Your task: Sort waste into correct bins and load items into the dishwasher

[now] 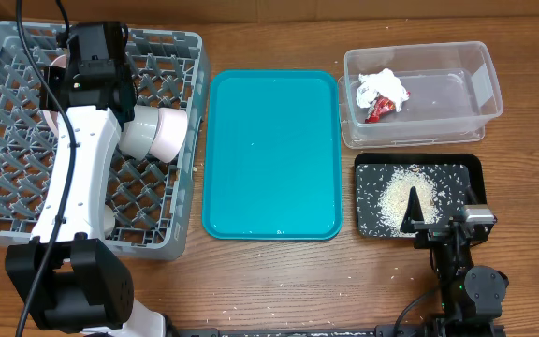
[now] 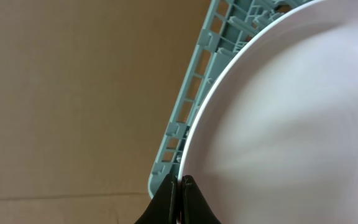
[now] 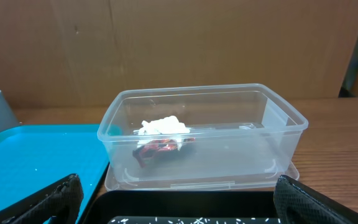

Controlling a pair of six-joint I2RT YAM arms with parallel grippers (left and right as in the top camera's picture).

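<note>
Left wrist view is showing my left pincer (image 2: 180,194) clenching the rim of the plate (image 2: 291,112), with the two dark fingers pressing together on its thin white edge at the bottom of the picture. The plate is filling the right half of that view, slightly blurred. The wall of the rack (image 2: 190,99) is running up along the plate's curved edge, and I cannot tell whether the two are touching.

Overhead, my left arm is reaching over the far part of the rack, and the wrist is hiding the pincer. Only pinkish slivers of the plate are peeking out beside the arm. A white cup (image 1: 152,133) is lying on its side in the rack, just right of my arm and near the rack's right wall. The teal tray (image 1: 269,154) is sitting between the rack and the two bins.

The tub (image 1: 457,94) is standing at the far right, holding the tissue (image 1: 382,86) with the wrapper (image 1: 375,112) touching it. The black tray (image 1: 471,167) is lying just in front of the tub, carrying the rice (image 1: 400,192) in a loose heap.

My right pincer (image 3: 178,186) is hanging released over the near edge of the black tray. Its fingers are spreading wide to either side of the right wrist view, facing the tub.
</note>
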